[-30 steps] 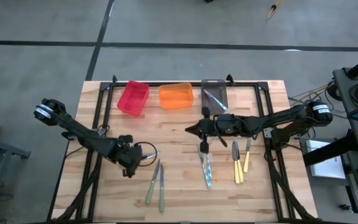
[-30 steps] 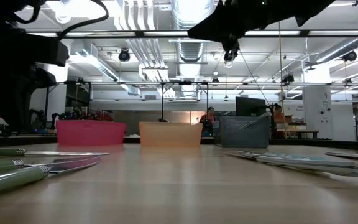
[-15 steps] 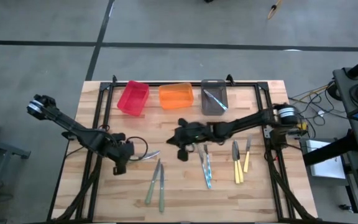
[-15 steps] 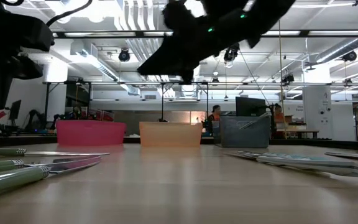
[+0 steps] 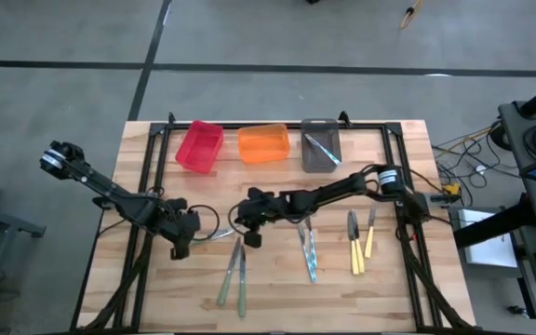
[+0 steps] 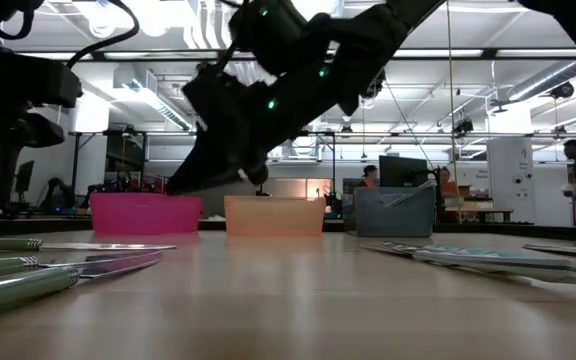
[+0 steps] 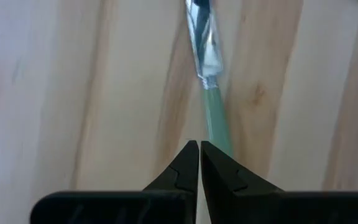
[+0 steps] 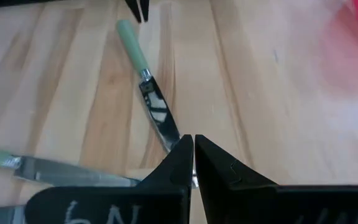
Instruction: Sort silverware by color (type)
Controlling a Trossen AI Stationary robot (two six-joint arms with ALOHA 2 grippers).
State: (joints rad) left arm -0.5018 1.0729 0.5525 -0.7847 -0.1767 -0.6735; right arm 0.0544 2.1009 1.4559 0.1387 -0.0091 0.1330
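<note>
Your three bins sit in a row along the top of the tabletop (image 5: 277, 279) in the high view: the red bin (image 5: 199, 146) on the left and the orange bin (image 5: 264, 143) beside it both look bare inside, while the grey bin (image 5: 321, 146) on the right already holds a piece or two of silverware, colour hard to tell. Your right pincer (image 5: 247, 230) has swung from centre frame to left of centre over the last second; its jaws are pressed together and hold nothing. Just below it lie two green-handled knives (image 5: 234, 273), and a third green-handled knife (image 8: 143, 93) lies straight ahead of its tips in the right wrist view. Your left pincer (image 5: 177, 242), lower left in the high view, is closed tight and empty too, with that knife's green handle directly beyond its tips in its own wrist view. The blue-handled pieces (image 5: 308, 249) lie at centre and the yellow-handled pieces (image 5: 360, 235) to their right, unmoved from a second ago.
</note>
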